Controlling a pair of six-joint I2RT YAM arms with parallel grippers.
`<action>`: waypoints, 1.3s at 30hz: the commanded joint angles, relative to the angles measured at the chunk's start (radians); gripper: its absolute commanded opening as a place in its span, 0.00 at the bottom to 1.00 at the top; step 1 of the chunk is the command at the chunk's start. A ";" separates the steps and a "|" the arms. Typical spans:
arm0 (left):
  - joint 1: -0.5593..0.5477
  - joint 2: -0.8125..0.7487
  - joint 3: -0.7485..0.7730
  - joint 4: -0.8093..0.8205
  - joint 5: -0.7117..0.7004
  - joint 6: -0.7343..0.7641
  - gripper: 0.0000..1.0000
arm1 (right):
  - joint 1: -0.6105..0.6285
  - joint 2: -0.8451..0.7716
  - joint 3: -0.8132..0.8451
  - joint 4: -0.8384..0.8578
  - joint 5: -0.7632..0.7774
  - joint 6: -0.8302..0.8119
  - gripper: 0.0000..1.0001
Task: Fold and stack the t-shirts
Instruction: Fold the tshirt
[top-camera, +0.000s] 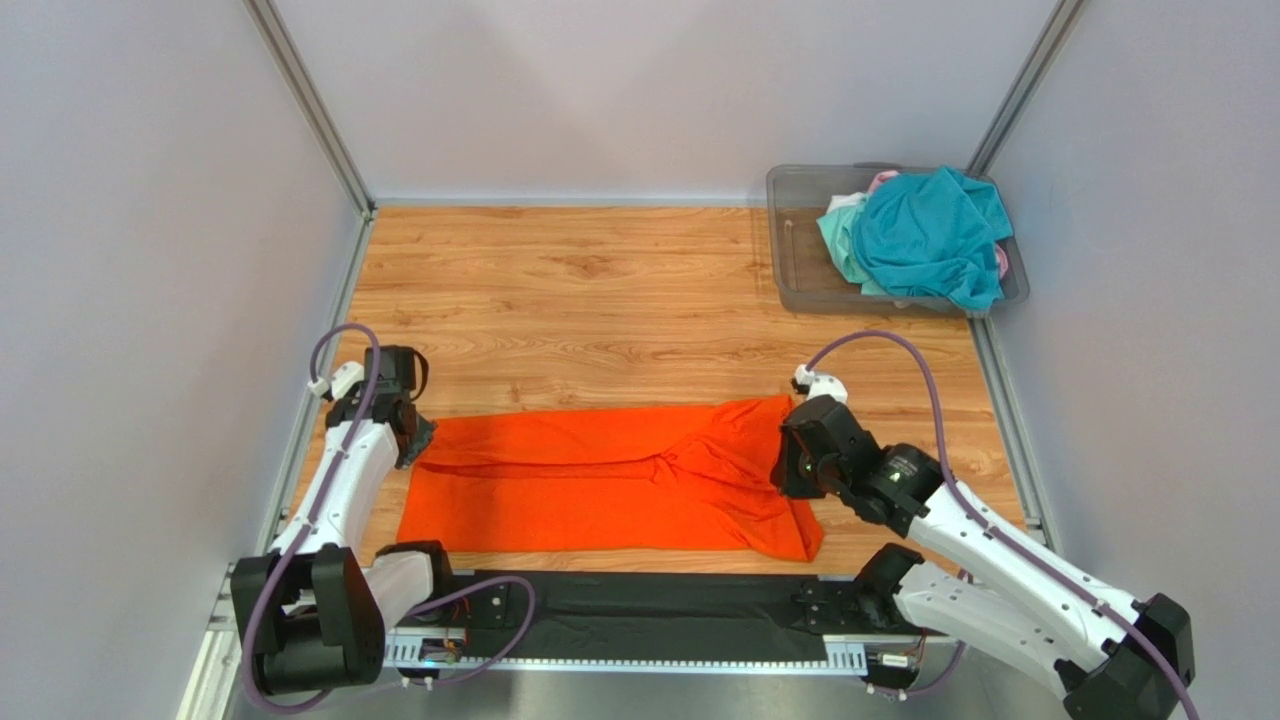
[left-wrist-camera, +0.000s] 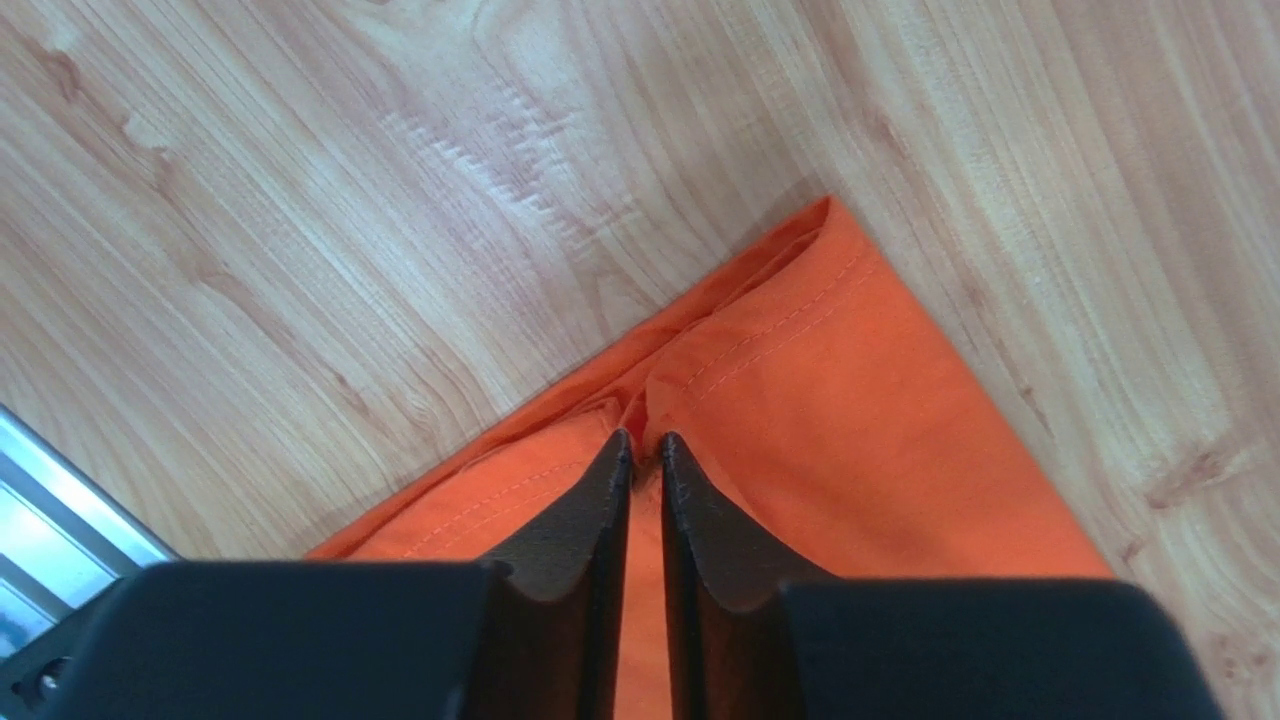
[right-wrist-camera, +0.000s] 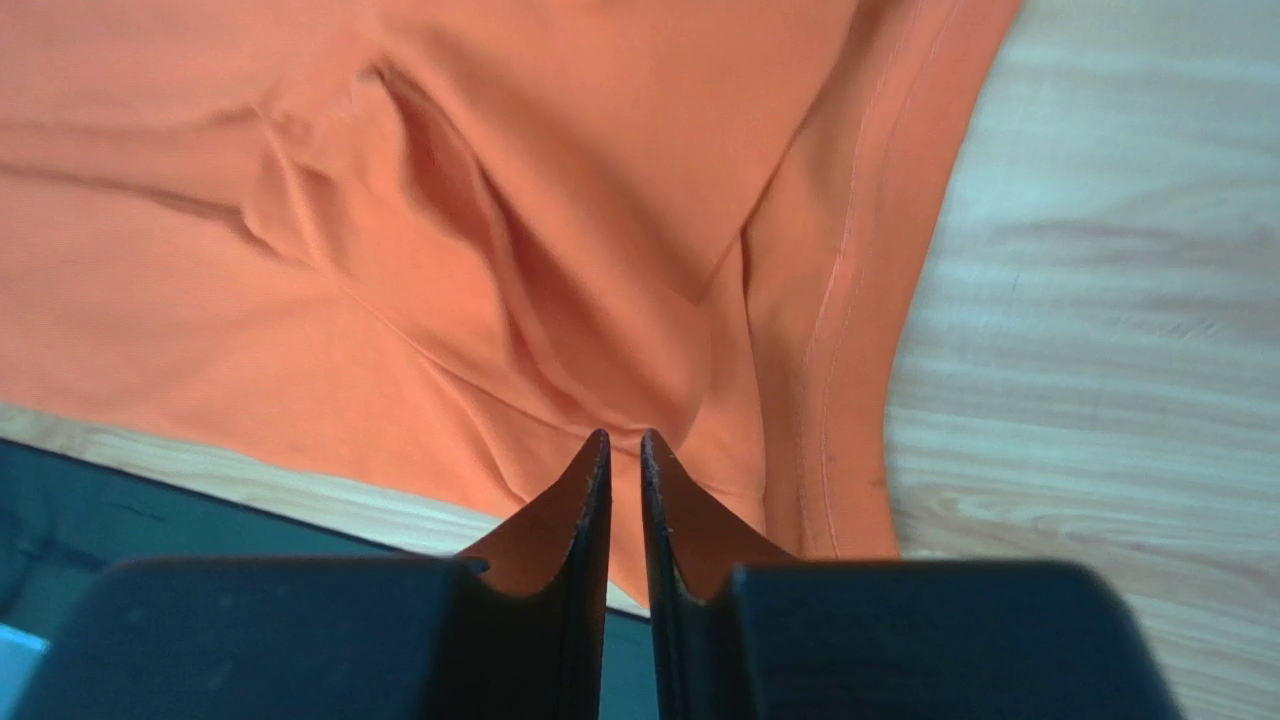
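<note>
From above, the orange shirt (top-camera: 601, 480) lies folded into a long band by the table's (top-camera: 601, 285) near edge, flat toward the left and rumpled toward the right. The left gripper (top-camera: 413, 438) sits at the band's left end and the right gripper (top-camera: 784, 458) at its right end. The bin (top-camera: 796, 285) stands in the far right corner, holding a crumpled teal shirt (top-camera: 932, 233) on top, a mint one (top-camera: 842, 233) beside it and a sliver of pink (top-camera: 884, 179) at the back

In the left wrist view, the fingers (left-wrist-camera: 579, 525) stand almost pressed together, a thin slit between them, pinching a pucker of hem at the shirt's (left-wrist-camera: 812, 420) corner

In the right wrist view, the fingers (right-wrist-camera: 691, 510) are likewise nearly together, and creases in the shirt (right-wrist-camera: 601, 150) run beneath their tips, but they hold nothing. The black strip (right-wrist-camera: 150, 510) at the near edge shows below

The likely trouble is on the right: those bunched creases would be folded in if the next fold goes over them. A shallow pinch may also slip, or catch one layer only, so the band opens. Uneven pulls would skew the edges
</note>
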 joint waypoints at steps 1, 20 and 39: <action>0.010 -0.016 0.002 -0.016 -0.028 -0.018 0.23 | 0.006 -0.026 -0.059 0.024 -0.088 0.101 0.15; 0.010 -0.256 -0.026 0.092 0.515 0.073 1.00 | 0.010 0.131 0.095 0.238 -0.226 -0.106 1.00; 0.009 0.048 -0.125 0.253 0.501 0.137 1.00 | 0.027 0.698 0.235 0.423 -0.343 -0.134 1.00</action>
